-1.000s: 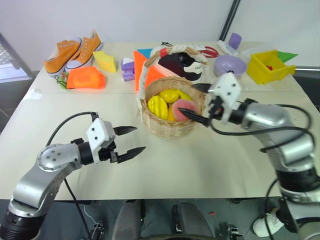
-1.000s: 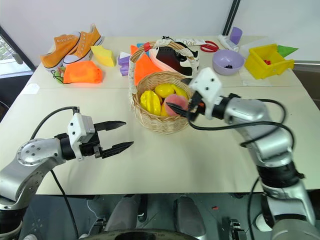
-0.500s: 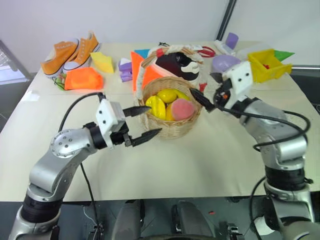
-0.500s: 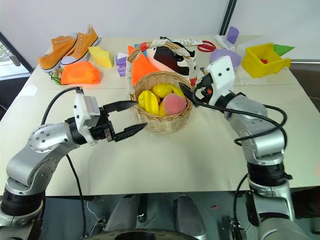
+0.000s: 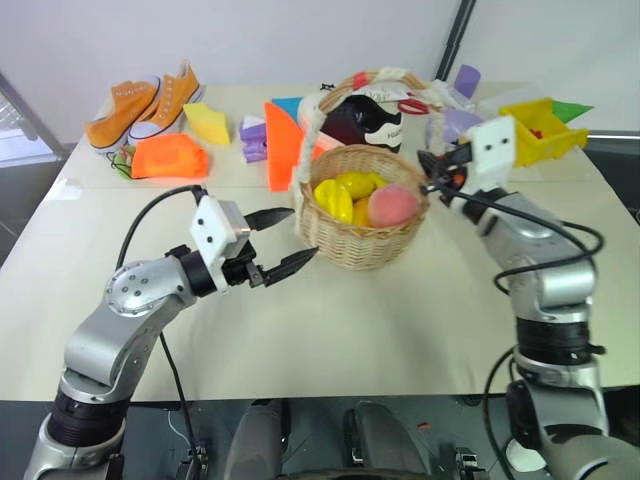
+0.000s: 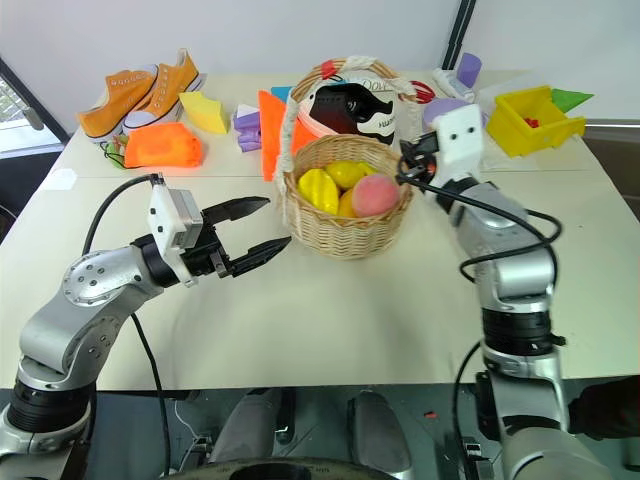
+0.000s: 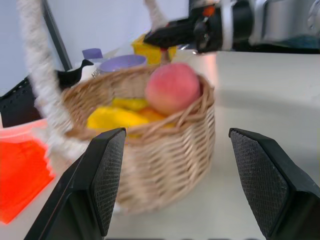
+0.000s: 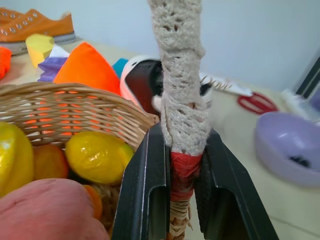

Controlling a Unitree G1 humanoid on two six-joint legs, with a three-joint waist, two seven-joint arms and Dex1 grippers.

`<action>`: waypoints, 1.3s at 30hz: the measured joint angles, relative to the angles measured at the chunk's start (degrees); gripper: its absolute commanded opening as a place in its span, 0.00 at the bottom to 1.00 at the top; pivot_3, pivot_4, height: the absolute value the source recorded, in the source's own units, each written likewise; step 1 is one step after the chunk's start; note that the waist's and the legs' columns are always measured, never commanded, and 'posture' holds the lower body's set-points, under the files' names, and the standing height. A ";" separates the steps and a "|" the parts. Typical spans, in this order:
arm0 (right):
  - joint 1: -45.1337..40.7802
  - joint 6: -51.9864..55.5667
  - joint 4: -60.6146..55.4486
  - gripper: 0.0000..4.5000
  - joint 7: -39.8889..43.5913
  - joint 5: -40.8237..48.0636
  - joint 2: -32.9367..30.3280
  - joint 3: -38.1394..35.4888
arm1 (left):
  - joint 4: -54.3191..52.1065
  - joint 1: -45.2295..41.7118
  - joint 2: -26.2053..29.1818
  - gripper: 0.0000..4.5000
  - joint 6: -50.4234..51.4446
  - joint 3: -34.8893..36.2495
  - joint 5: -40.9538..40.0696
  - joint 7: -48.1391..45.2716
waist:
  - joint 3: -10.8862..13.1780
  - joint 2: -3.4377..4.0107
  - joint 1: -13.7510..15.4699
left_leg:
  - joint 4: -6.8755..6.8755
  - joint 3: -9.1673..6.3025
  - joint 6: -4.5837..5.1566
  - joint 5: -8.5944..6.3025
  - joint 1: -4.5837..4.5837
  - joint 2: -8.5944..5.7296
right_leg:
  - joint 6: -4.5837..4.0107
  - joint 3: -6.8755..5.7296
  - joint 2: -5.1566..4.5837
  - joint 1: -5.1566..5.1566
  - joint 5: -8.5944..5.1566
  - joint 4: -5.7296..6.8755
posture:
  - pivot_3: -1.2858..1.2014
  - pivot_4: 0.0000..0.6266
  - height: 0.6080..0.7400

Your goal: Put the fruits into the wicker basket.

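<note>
Wicker basket (image 6: 345,200), fruits (image 6: 345,187) inside, is pinched at its handle base by the right tool (image 8: 182,170); left tool (image 6: 250,230) spread; a tug could tip it.

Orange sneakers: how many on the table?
2. Both orange sneakers sit side by side at the table's far left corner, behind the orange cloth bundle. None looks hidden.
</note>
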 measured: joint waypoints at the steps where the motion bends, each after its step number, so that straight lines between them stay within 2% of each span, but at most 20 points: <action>1: 0.39 0.32 -0.15 0.02 1.18 1.47 -1.99 -2.74 | 0.02 -0.04 0.00 0.78 -0.02 -0.03 0.01 -0.20 | 0.00 0.00 0.00 | 0.01 0.00 0.00 0.00 0.00 -0.01 | 0.00 0.00 -0.01 0.00 0.00 -0.01 | 0.52 0.24 0.95; 6: 3.23 -0.49 5.27 0.02 3.16 2.79 -10.86 -15.43 | 0.91 -0.74 -0.05 0.78 -0.35 -0.76 0.58 -1.20 | 0.00 0.00 -0.23 | -0.01 0.01 0.01 0.00 0.04 -0.01 | 0.00 0.02 0.00 0.03 0.00 -0.02 | 0.52 0.24 0.95; 9: 5.05 -2.48 10.52 0.02 2.19 2.31 -11.15 -19.17 | 2.22 -1.85 -0.69 0.78 -0.98 -1.77 1.22 -1.57 | -0.02 0.05 -0.64 | -0.04 0.11 0.01 0.00 0.12 0.03 | 0.00 0.11 0.06 0.03 0.00 0.01 | 0.52 0.24 0.95; 12: 7.41 -5.94 15.58 0.02 0.97 -0.19 -11.09 -19.18 | 3.66 -2.29 -1.52 0.78 -1.51 -2.03 1.81 -1.53 | -0.03 0.17 -0.65 | -0.06 0.25 0.01 0.00 0.17 0.07 | 0.00 0.22 0.09 0.00 0.00 0.03 | 0.52 0.24 0.95; 16: 9.05 -10.57 19.64 0.45 -0.34 -2.09 -10.27 -18.80 | 4.60 -2.28 -1.80 0.78 -2.14 -2.10 2.43 -1.55 | -0.03 0.21 -0.57 | -0.05 0.35 0.01 0.00 0.17 0.07 | 0.01 0.30 0.09 -0.01 0.00 0.03 | 0.52 0.24 0.95; 21: 11.34 -17.01 19.48 0.99 0.03 -3.99 -10.39 -17.91 | 4.64 -1.75 -1.27 0.78 -2.52 -1.46 2.45 -1.59 | -0.03 0.21 -0.39 | -0.05 0.34 0.01 0.00 0.17 0.07 | 0.01 0.30 0.09 0.00 0.00 0.03 | 0.52 0.24 0.95; 26: 19.20 -24.63 16.21 0.99 6.10 -4.72 -13.25 -18.97 | 5.44 -0.16 0.19 0.78 -2.78 0.47 2.61 -1.79 | -0.03 0.21 -0.09 | -0.06 0.34 0.01 0.00 0.17 0.07 | 0.02 0.28 0.08 0.02 0.00 0.01 | 0.52 0.24 0.95; 29: 26.24 -25.89 16.53 0.99 11.06 -2.24 -14.27 -24.06 | 7.54 1.83 1.88 0.78 -3.66 2.69 3.10 -2.29 | -0.02 0.20 -0.03 | -0.05 0.37 0.02 -0.01 0.17 0.05 | 0.03 0.29 0.03 0.05 -0.01 -0.03 | 0.52 0.24 0.95; 33: 35.15 -22.99 13.42 0.99 20.00 5.48 -14.63 -30.38 | 11.13 4.59 2.56 0.78 -5.38 5.88 3.97 -2.78 | -0.04 0.23 -0.49 | -0.09 0.38 0.02 -0.02 0.28 0.14 | 0.02 0.31 0.06 0.09 -0.01 -0.03 | 0.52 0.24 0.95; 36: 44.82 -18.97 4.68 0.99 27.66 11.07 -14.54 -30.40 | 14.97 7.54 2.69 0.78 -7.65 8.20 5.29 -2.52 | -0.07 0.28 -0.69 | -0.19 0.40 0.02 -0.02 0.33 0.19 | 0.00 0.33 0.08 0.08 -0.02 -0.03 | 0.52 0.24 0.95; 39: 48.80 -15.59 -3.93 0.99 30.90 14.45 -13.84 -26.10 | 18.28 10.45 2.59 0.78 -9.94 9.42 7.26 -1.80 | -0.07 0.24 -0.78 | -0.13 0.42 0.02 -0.02 0.33 0.21 | 0.00 0.36 0.06 0.09 -0.01 -0.03 | 0.52 0.24 0.95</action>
